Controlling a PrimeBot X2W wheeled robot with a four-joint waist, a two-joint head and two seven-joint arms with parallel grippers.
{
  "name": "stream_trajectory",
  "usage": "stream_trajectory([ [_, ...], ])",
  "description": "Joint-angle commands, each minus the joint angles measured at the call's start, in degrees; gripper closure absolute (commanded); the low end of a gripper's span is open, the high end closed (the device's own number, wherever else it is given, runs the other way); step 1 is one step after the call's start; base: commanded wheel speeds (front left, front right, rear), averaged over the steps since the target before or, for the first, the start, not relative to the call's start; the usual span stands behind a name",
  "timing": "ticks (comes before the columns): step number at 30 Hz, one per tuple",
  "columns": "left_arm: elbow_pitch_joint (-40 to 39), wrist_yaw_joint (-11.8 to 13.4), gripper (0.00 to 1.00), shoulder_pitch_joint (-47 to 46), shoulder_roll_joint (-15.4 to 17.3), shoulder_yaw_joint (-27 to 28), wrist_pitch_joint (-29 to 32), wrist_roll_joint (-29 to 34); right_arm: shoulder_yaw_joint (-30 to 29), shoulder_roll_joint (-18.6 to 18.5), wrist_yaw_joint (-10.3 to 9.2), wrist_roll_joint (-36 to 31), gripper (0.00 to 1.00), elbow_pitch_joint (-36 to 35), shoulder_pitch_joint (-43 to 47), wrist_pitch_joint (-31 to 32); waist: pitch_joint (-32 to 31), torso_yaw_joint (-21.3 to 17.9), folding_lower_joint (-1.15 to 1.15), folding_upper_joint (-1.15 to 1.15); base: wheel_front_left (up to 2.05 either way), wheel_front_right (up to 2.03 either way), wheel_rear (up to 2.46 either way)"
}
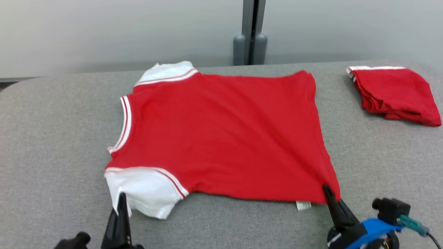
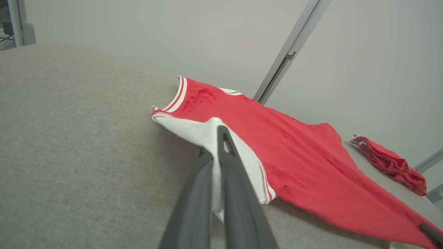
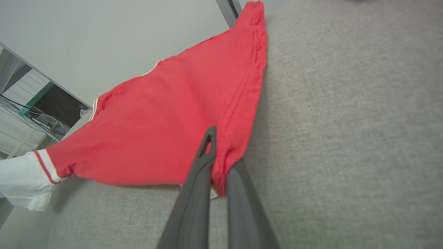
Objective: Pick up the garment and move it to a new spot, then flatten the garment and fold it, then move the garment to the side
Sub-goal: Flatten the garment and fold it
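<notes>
1. Closest of all are the two grippers at the shirt's [image 1: 221,131] near edge. The left gripper [image 1: 121,199] has its dark fingers pressed together on the shirt's near white sleeve [image 1: 145,190]. The left wrist view shows white cloth pinched between them [image 2: 214,145].
2. Largest is the grey fabric-covered table [image 1: 52,138]. It stretches out under the shirt and well past it on every side but the far one.
3. Next comes the red shirt itself, spread almost flat in the middle of the table, with its striped collar towards the robot's left and its hem towards the right. Its front edge looks slightly raised, with a shadow beneath it in both wrist views [image 2: 294,148] [image 3: 155,128].
4. Beyond the shirt's far edge stands a pale wall [image 1: 104,31] with a grey upright post [image 1: 250,34].
5. Off past the shirt's hem, well apart from it, a folded red garment [image 1: 394,93] with a white trim lies at the table's far right.
6. At the shirt's near hem corner, the right gripper [image 1: 326,189] is clamped shut on the red cloth. The right wrist view shows the hem bunched between its fingers [image 3: 219,152].
7. Smallest is a white label [image 1: 304,205], which pokes out under the shirt's hem just beside the right gripper.
</notes>
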Motion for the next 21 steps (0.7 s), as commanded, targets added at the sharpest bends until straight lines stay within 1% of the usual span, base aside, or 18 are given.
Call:
stream_trajectory([
  [1, -1.2, 0.6, 1.00, 1.5, 0.3, -0.4, 0.5, 0.4, -0.6, -0.5, 0.03, -0.3, 1.00, -1.1, 2.5, 0.5, -1.1, 0.4, 0.02, 0.00, 0.00, 0.00, 0.00],
  [7, -5.6, 2.3, 1.00, 6.9, 1.0, -0.8, 2.1, 0.8, -4.7, -1.1, 0.03, -2.4, 1.00, -7.0, 10.0, 3.6, -2.5, 0.6, 0.02, 0.00, 0.00, 0.00, 0.00],
  [11, -7.9, 2.9, 1.00, 8.4, 1.7, -1.2, 3.7, 0.8, -7.2, -0.1, 0.03, -3.9, 1.00, -10.5, 13.2, 6.9, -2.8, 0.7, 0.02, 0.00, 0.00, 0.00, 0.00],
  [16, -8.1, 3.0, 1.00, 8.1, 2.1, -1.3, 4.4, 0.6, -9.3, 1.8, 0.03, -6.1, 1.00, -13.4, 14.9, 10.5, -2.9, 0.4, 0.02, 0.00, 0.00, 0.00, 0.00],
  [21, -7.3, 2.4, 1.00, 6.2, 2.8, -1.6, 4.8, 0.9, -10.4, 3.2, 0.03, -7.5, 1.00, -15.8, 15.1, 12.9, -2.8, 0.1, 0.02, 0.00, 0.00, 0.00, 0.00],
])
